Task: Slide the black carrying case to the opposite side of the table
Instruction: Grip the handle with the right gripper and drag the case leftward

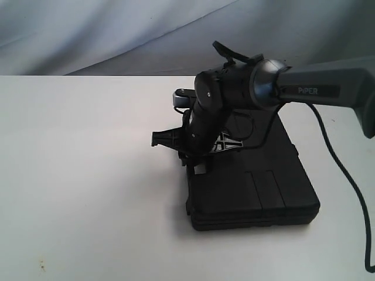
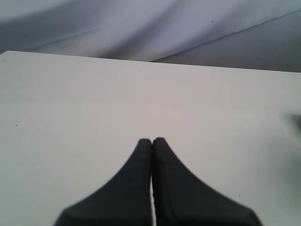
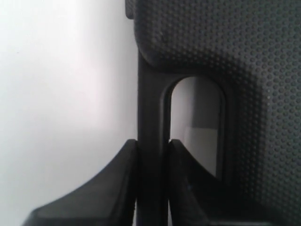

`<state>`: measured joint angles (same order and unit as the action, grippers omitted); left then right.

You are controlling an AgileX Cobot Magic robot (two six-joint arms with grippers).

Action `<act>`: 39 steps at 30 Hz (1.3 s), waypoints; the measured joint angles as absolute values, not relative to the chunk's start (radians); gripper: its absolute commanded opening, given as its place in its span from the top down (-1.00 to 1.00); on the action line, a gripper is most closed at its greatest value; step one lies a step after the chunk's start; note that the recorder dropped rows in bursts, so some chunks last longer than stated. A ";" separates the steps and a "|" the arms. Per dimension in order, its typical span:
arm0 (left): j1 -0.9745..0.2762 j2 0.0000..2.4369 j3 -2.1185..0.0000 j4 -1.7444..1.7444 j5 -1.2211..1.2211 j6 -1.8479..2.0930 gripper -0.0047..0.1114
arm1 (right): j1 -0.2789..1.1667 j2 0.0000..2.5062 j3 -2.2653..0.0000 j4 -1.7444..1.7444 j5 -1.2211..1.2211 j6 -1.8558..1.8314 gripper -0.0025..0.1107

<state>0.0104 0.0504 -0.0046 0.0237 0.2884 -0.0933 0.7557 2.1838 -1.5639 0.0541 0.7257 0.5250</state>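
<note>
Right claw [image 3: 153,143] is clamped on the handle [image 3: 150,94] of the case [image 1: 252,181]. Left claw [image 2: 152,140] is pressed closed, idle, holding nothing. We find the case flat near the right edge of the table [image 1: 88,175]. We advise a low, level drag leftward, guarding against swivel.

I am watching the black carrying case [image 1: 258,187] lying flat and closed, right of centre in the exterior view, resting on the white table [image 1: 88,175].
</note>
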 measured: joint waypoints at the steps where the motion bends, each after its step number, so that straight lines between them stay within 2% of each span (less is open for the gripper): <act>1: 0.010 0.050 -0.005 0.024 0.288 -0.093 0.92 | 0.758 2.186 -1.564 0.059 0.721 0.525 0.96; 14: 0.010 0.050 -0.005 0.024 0.288 -0.093 0.92 | 0.803 2.222 -1.581 0.062 0.661 0.560 0.96; 26: 0.010 0.050 -0.005 0.024 0.288 -0.093 0.92 | 0.846 2.334 -1.802 0.076 0.742 0.614 0.96; 39: 0.010 0.050 -0.005 0.024 0.288 -0.093 0.92 | 0.848 2.357 -1.821 0.006 0.695 0.783 0.96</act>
